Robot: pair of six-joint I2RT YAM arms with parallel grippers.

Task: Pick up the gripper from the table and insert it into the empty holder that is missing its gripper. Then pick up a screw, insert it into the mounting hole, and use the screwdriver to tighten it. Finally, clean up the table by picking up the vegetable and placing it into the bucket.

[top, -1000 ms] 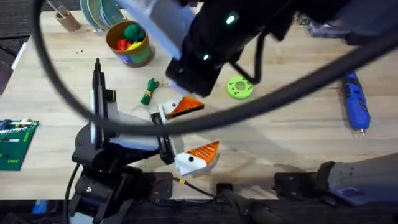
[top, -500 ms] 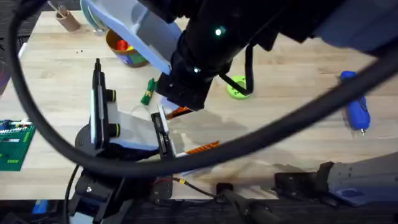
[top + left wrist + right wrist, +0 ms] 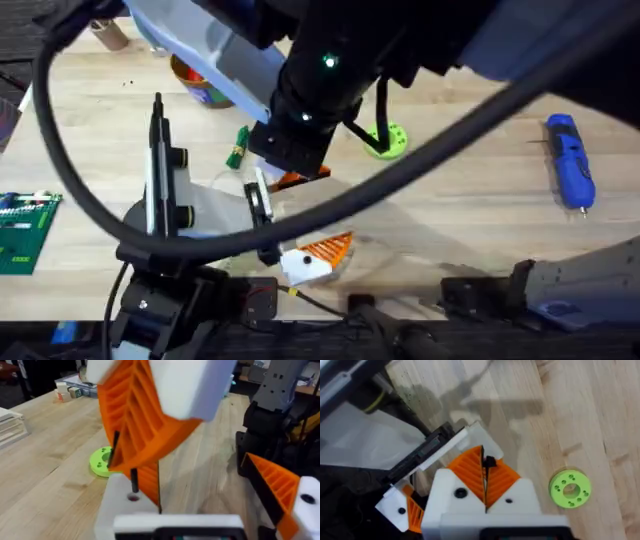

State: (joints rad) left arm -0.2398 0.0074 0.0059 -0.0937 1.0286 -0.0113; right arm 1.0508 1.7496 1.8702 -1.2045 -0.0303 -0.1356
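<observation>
Overhead: right arm reaches across the middle, large and dark under the camera; right gripper (image 3: 297, 170) is down over the far finger of the left gripper (image 3: 305, 220), which lies low on the table (image 3: 470, 200). Right wrist view: the right gripper's (image 3: 485, 482) orange ribbed pads (image 3: 467, 472) are pressed flat together, and a thin dark pin (image 3: 489, 462), screw-like, is pinched at their tips. Left wrist view: the same pin (image 3: 134, 479) hangs just above the mounting hole (image 3: 134, 496) in the holder (image 3: 120, 512); whether it touches the hole I cannot tell. Left gripper (image 3: 210, 505) is spread wide, its two fingers well apart and gripping nothing. The gripper (image 3: 148, 485), the small orange wedge, sits against the holder on its inner side; it looks seated, but the right finger in front hides part of it. The left arm's other finger (image 3: 280, 492) has its orange tip on a white base. The flat green disc (image 3: 392, 140) lies just beyond the two grippers. The screwdriver (image 3: 571, 160) lies flat at the far right of the table, well apart from both arms. The vegetable (image 3: 238, 146) lies on the wood near the right gripper, between it and the bucket (image 3: 203, 93), which stands at the back left, partly hidden by the right arm
</observation>
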